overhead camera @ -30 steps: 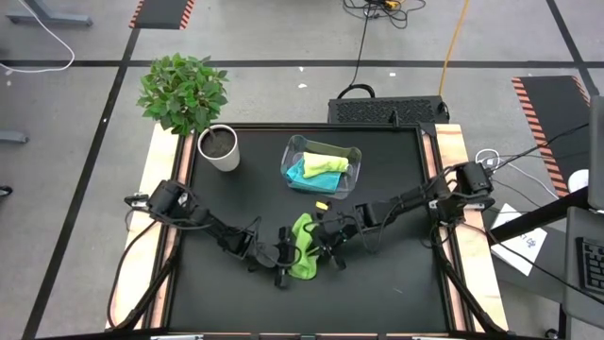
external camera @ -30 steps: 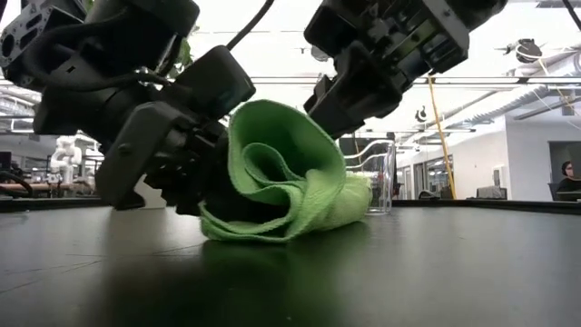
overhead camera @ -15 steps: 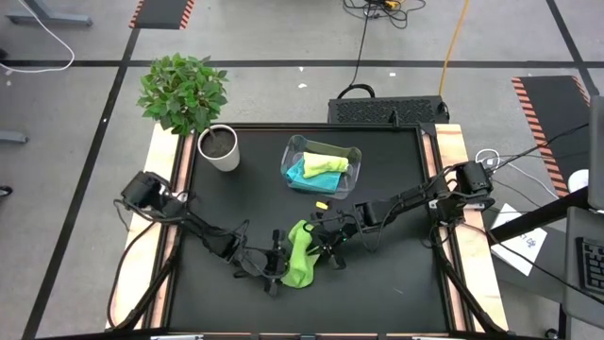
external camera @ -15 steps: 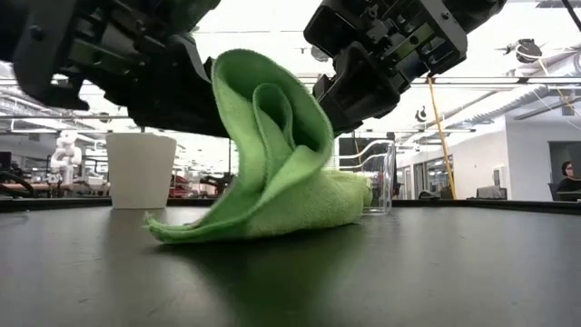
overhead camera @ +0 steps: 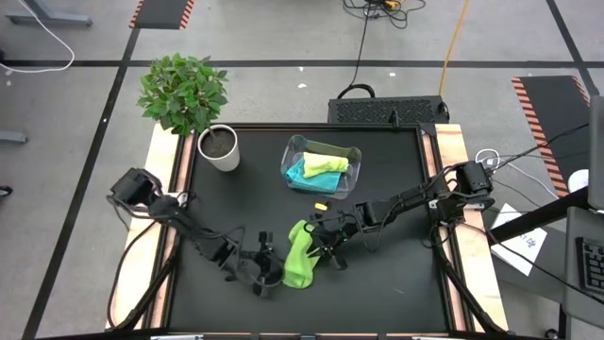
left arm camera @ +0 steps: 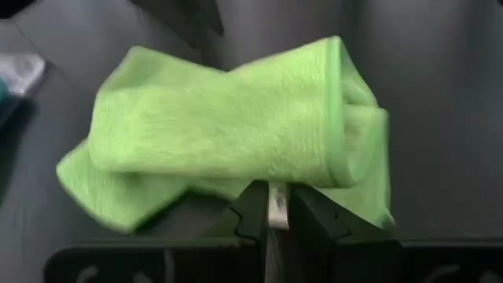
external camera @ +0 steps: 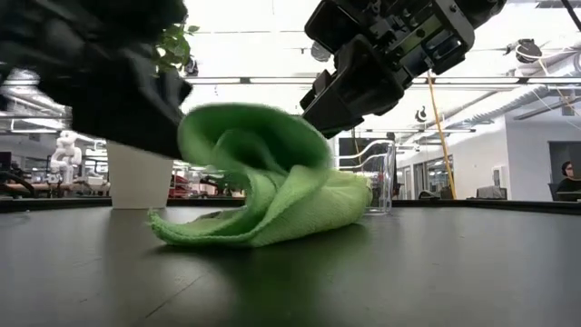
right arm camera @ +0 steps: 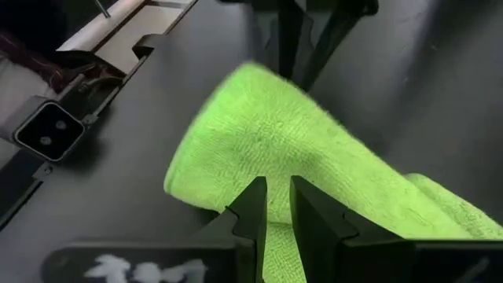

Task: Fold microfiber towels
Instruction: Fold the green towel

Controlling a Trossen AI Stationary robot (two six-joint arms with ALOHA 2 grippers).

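Both arms are down over the bright green microfiber towel [overhead camera: 299, 255], which lies bunched on the black table top [overhead camera: 396, 293] at about six o'clock from the table's centre, near the front edge. The left gripper [overhead camera: 271, 272] sits at the towel's eight o'clock side, its two dark fingers nearly closed with none of the green cloth between them, as the left wrist view shows [left arm camera: 269, 208]. The right gripper [overhead camera: 323, 238] is at the towel's one o'clock corner, its jaws slightly apart over the same towel [right arm camera: 271, 206].

From table height the cloth [external camera: 272, 182] stands up in a loose curl, one flap arched over the rest, not lying flat. The other two towels, a pale yellow-green one [overhead camera: 326, 163] and a turquoise blue one [overhead camera: 302, 174], wait in the clear plastic bin [overhead camera: 293, 149] at about twelve o'clock. A white pot with a leafy green plant [overhead camera: 219, 147] stands at ten o'clock, well apart from the work.

What worries me, standing here: each grip looks like a narrow pinch on soft pile, so a pull from either arm could slip a corner free and let the curl flop crooked. If the two grippers take hold and draw apart unevenly, I would expect the fold to twist into a roll instead of a neat layer. The arms are also close together, so crossing paths could knock them.
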